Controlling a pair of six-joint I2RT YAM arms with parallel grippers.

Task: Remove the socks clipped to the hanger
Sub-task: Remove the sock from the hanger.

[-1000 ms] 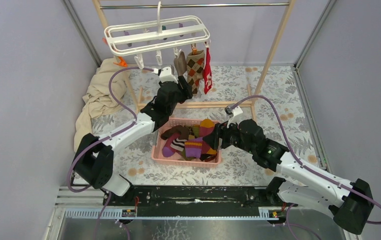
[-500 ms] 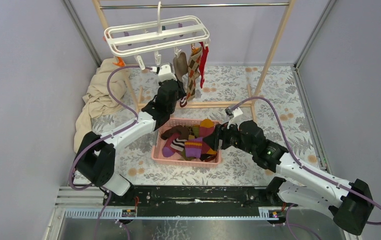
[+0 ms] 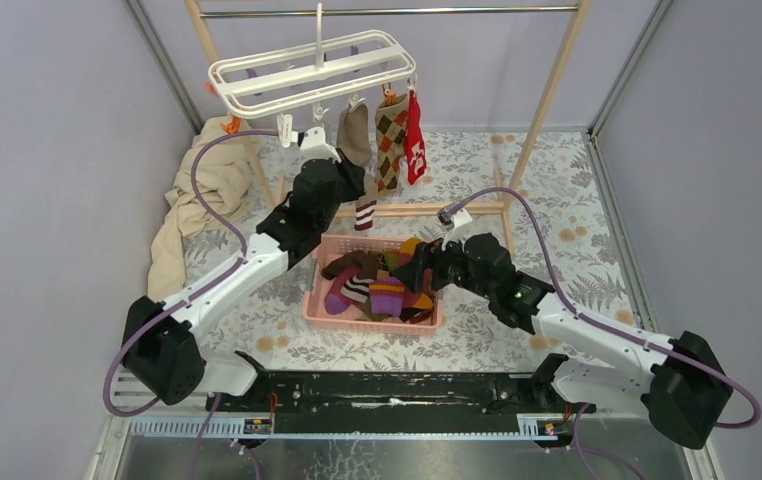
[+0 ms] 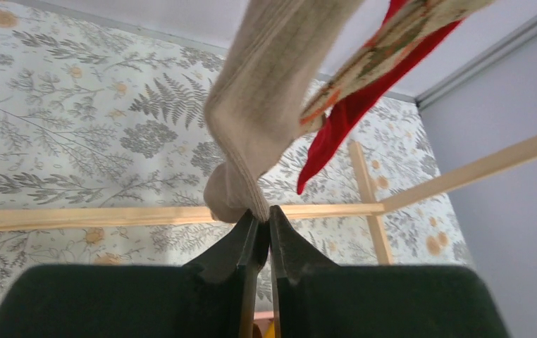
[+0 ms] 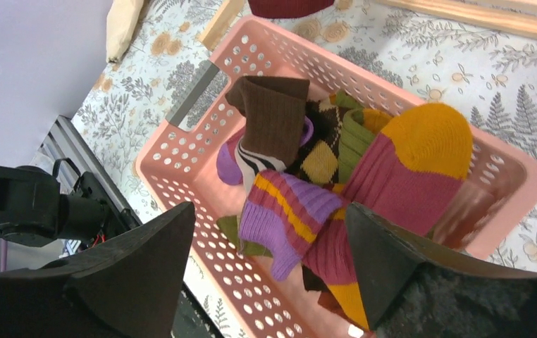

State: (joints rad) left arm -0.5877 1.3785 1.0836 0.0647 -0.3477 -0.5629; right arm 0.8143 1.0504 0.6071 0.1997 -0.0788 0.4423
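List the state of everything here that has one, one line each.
hanger, hanging by its hook from the metal rail.
beige sock, clipped on, pinched partway down.
argyle sock, clipped on, hanging.
red sock, clipped on, hanging.
left end effector, shut on the beige sock.
right end effector, open above the basket.
basket, holding a heap of socks.

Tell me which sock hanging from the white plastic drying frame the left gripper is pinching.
The beige ribbed sock, leftmost of three: the left gripper pinches it partway down. The brown argyle-diamond sock and the red sock hang free.
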